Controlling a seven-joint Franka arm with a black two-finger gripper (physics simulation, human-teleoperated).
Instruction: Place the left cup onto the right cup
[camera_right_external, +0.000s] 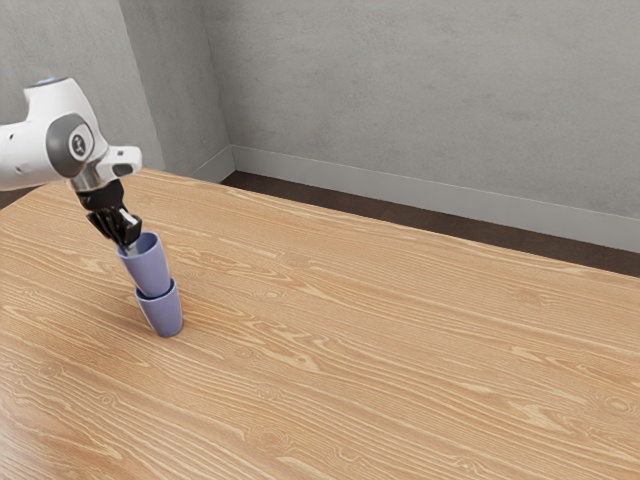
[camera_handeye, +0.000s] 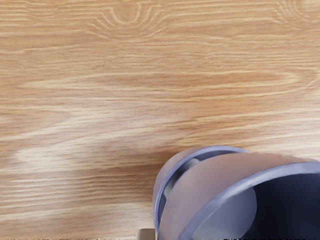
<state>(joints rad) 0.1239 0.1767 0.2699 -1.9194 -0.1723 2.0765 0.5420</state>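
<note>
Gripper (camera_right_external: 127, 232) clamps top cup (camera_right_external: 146, 266), nested in bottom cup (camera_right_external: 163, 311).
Broad table (camera_right_external: 400, 350) stretches to the exterior view's right.

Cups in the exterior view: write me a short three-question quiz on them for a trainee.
1. True or false: the upper cup sits nested in the lower cup.
2. How do both cups stand? A upright; B tilted; C lying flat.
3. Fill in: the gripper holds the upper cup by its ____.
Key: 1 true; 2 A; 3 rim.
</note>
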